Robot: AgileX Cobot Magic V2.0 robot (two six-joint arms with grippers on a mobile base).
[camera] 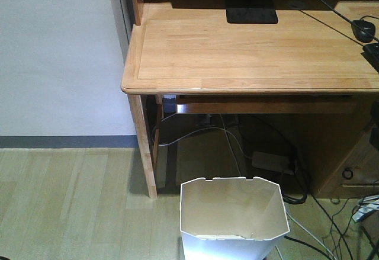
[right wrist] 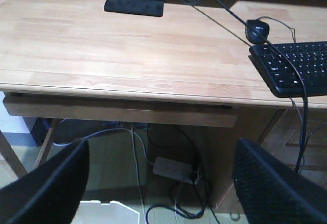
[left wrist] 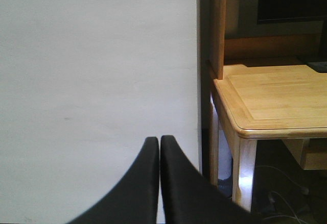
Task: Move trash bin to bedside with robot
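Trash bin on the floor by the wooden surface, 1 hand closed and 1 spread.

The white trash bin [camera: 231, 209] stood upright on the pale plank floor [camera: 71, 201], just in front of the light wooden surface [camera: 237, 53] and near its corner leg [camera: 144, 147]. The left hand [left wrist: 159, 140] had its 2 black fingers pressed together on nothing, facing the white wall [left wrist: 92, 71]. The right hand [right wrist: 162, 152] was spread wide and held nothing. A black monitor base [camera: 251, 16], keyboard [right wrist: 301, 68] and mouse [right wrist: 257, 30] sat on the surface, and cables [camera: 231, 141] trailed beneath.
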